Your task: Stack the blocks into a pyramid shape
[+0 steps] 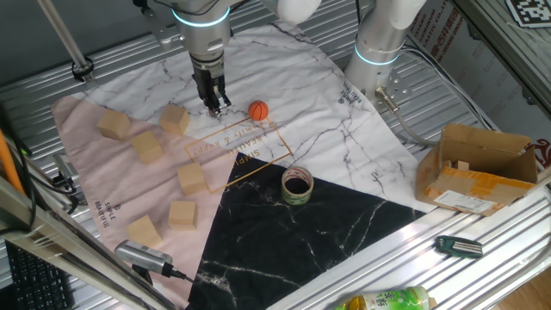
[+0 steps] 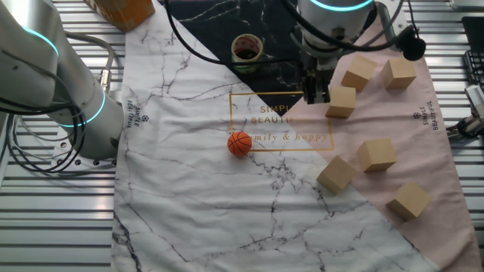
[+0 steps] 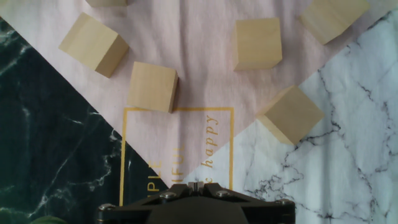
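Six wooden blocks (image 1: pixel 175 119) lie scattered, unstacked, on the desk's (image 1: pixel 344 129) pink cloth beside the orange ball (image 1: pixel 258 110). The hand (image 1: pixel 213 105) hovers empty, apparently closed; open it and centre over one block first.

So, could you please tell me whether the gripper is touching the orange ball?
Apart. In one fixed view, bare marble cloth shows between the gripper and the orange ball; the other fixed view shows a gap as well.
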Robot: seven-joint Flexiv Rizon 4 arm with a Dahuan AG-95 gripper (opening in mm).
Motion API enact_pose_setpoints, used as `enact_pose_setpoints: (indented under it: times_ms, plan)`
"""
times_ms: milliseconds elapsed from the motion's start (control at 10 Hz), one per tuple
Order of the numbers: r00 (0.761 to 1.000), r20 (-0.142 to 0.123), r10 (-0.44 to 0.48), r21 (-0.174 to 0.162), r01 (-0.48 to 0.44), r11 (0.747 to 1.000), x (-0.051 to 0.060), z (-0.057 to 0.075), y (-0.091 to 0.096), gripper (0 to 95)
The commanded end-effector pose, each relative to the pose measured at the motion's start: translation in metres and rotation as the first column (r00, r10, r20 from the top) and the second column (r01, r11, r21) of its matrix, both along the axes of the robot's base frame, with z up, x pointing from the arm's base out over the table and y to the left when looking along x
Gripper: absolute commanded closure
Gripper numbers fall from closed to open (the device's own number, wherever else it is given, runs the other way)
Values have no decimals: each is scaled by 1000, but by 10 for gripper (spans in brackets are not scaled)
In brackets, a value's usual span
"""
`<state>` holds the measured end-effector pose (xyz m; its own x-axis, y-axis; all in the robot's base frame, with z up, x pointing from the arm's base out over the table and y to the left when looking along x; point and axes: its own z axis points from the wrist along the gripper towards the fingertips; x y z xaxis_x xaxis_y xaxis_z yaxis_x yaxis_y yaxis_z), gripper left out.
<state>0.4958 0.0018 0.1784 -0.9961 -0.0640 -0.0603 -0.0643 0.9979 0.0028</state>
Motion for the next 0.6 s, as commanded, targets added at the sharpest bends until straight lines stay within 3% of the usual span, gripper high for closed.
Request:
enact_pose_setpoints:
  times_ms: [100,600]
  plan:
    - [1000,2,4,5,-5,1000,1,0,1,950]
    - [1000,0,7,4,-7,1000,1,0,1,950]
